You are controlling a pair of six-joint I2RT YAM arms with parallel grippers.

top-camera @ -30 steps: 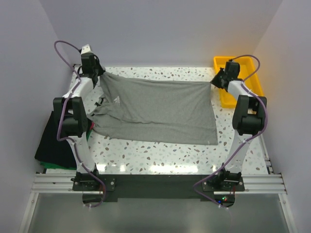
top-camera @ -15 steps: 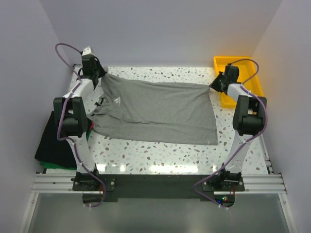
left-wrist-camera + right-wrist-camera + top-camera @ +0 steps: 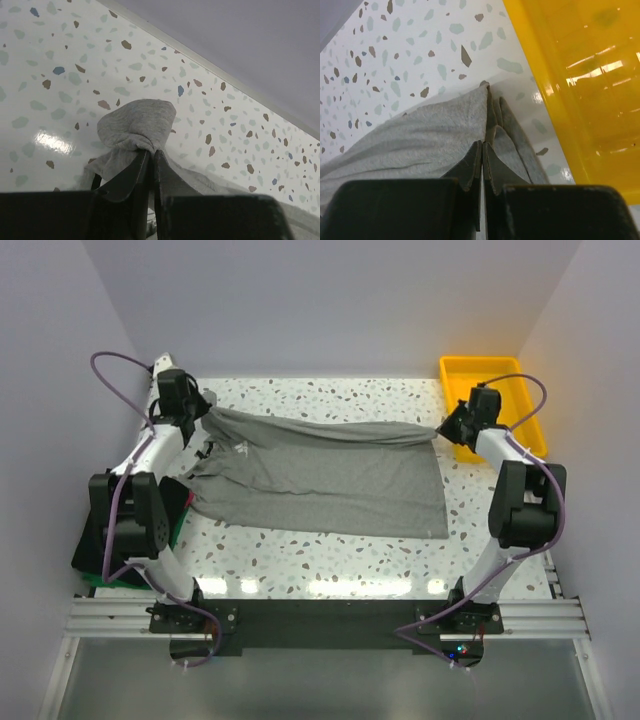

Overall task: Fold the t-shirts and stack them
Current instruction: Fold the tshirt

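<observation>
Looks like a robotics lab test cell to me, not anybody's home. Two white-and-black arms, the left arm (image 3: 140, 515) and the right arm (image 3: 520, 505), are bolted to an aluminium rail (image 3: 105, 616) along the near edge of a speckled terrazzo-look table (image 3: 330, 560). Purple cables (image 3: 100, 370) loop loose off both arms. Plain pale walls (image 3: 330, 310) box the bench in on the left, right and far sides. A yellow plastic tray (image 3: 495, 375) sits in the far right corner. The grey t-shirt (image 3: 330, 475) on the table is the one homey thing.
</observation>
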